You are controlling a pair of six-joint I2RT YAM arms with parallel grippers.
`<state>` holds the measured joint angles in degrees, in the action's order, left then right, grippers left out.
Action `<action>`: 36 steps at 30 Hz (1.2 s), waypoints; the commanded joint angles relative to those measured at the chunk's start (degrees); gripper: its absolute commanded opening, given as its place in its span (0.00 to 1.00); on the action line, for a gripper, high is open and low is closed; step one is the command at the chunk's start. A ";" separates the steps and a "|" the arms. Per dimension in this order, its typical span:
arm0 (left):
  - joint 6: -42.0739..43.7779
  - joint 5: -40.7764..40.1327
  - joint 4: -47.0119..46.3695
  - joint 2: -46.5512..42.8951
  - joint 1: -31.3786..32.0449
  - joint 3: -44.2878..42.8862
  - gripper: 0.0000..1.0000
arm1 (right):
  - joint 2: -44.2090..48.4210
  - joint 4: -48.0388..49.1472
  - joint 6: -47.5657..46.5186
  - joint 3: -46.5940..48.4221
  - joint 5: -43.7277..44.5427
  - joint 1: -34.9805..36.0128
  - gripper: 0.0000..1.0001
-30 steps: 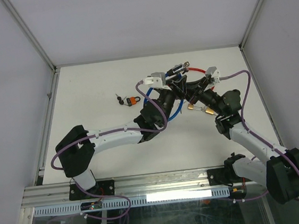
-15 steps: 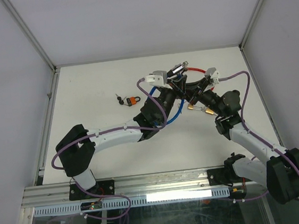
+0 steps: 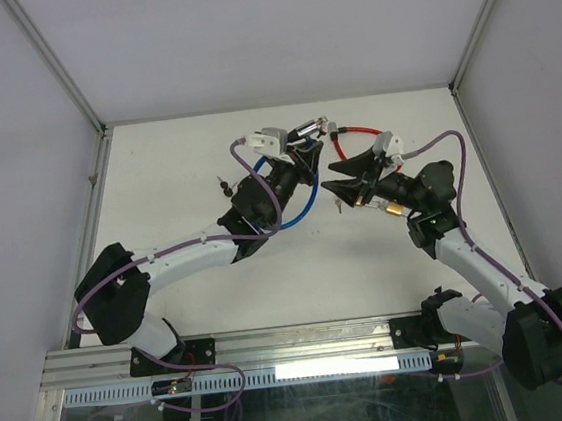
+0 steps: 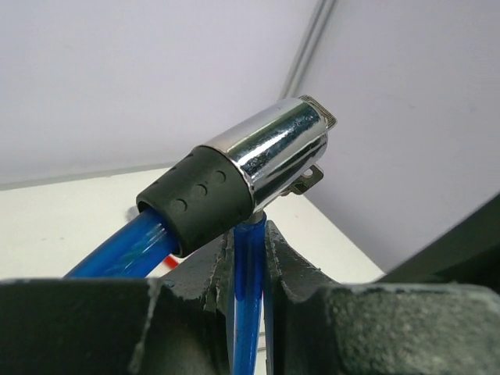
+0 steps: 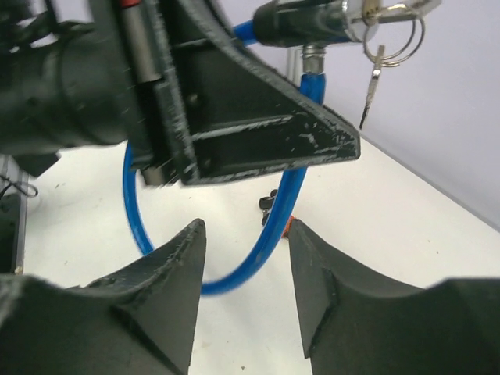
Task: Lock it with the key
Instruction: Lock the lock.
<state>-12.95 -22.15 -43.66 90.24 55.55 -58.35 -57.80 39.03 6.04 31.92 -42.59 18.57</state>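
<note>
A white table point(image 3: 155, 163) sits inside grey walls. Over its far middle, the left gripper point(image 4: 248, 238) is clamped on a blue cable point(image 4: 248, 305) just below the chrome lock head point(image 4: 269, 156), holding it up off the table. A key point(image 5: 383, 12) sticks in the head's end, with a ring point(image 5: 406, 39) hanging from it. The right gripper point(image 5: 246, 230) hangs just to the right, fingers spread, holding nothing. A red cable point(image 3: 353, 130) lies near the far edge.
</note>
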 commanded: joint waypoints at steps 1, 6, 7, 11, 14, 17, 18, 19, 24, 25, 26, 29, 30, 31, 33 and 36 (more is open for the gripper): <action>2.30 4.79 -1.22 -6.40 -2.56 1.92 0.00 | 1.86 -4.60 -6.22 3.86 -8.24 -0.74 0.50; 4.39 13.81 0.95 -10.90 -5.93 5.68 0.00 | 1.76 -24.29 -13.23 12.41 -14.34 -3.10 0.51; 4.97 16.74 1.03 -11.71 -6.77 6.74 0.00 | 1.59 -26.30 -12.67 13.97 -16.03 -4.31 0.53; 6.65 26.91 2.20 -14.44 -10.25 10.58 0.00 | 0.65 -24.06 -2.07 16.38 -24.21 -8.74 0.60; 8.42 34.25 3.80 -15.87 -12.64 12.44 0.00 | -1.89 -15.62 10.99 16.41 -29.48 -10.72 0.65; 13.00 40.27 6.28 -16.73 -13.42 13.41 0.00 | -4.94 -9.23 22.26 16.21 -30.95 -10.91 0.70; 14.15 41.37 6.99 -16.93 -13.44 13.71 0.00 | -5.86 -7.91 24.15 15.97 -31.28 -10.90 0.71; 15.32 42.73 7.24 -17.09 -13.40 14.08 0.00 | -7.02 -6.36 27.03 15.63 -31.15 -10.80 0.73; 17.38 46.44 6.77 -16.95 -13.44 15.76 0.00 | -11.54 -2.55 35.39 15.15 -30.52 -9.60 0.73; 17.39 47.08 6.34 -16.67 -13.44 15.91 0.00 | -11.89 -2.62 35.56 15.15 -30.39 -9.13 0.72; 17.07 47.53 5.86 -16.42 -13.40 15.93 0.00 | -12.09 -2.56 35.53 14.96 -29.99 -8.65 0.72; 16.67 48.60 5.31 -15.95 -13.43 15.89 0.00 | -12.25 -2.77 35.42 14.43 -28.79 -7.75 0.70; 16.57 48.89 5.07 -15.82 -13.42 15.89 0.00 | -12.37 -3.06 35.32 14.40 -28.52 -7.61 0.69; 16.37 49.09 4.93 -15.80 -13.39 15.96 0.00 | -12.60 -3.55 35.13 14.54 -28.39 -7.46 0.68; 16.23 49.56 4.78 -15.82 -13.42 15.83 0.00 | -12.82 -4.55 34.56 14.64 -27.98 -7.13 0.66; 16.08 50.60 4.71 -15.72 -13.46 15.76 0.00 | -12.95 -5.23 33.90 14.65 -27.54 -6.31 0.62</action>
<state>2.04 25.08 -33.45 76.05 42.02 -41.85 -70.61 32.29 39.42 46.04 -71.07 11.31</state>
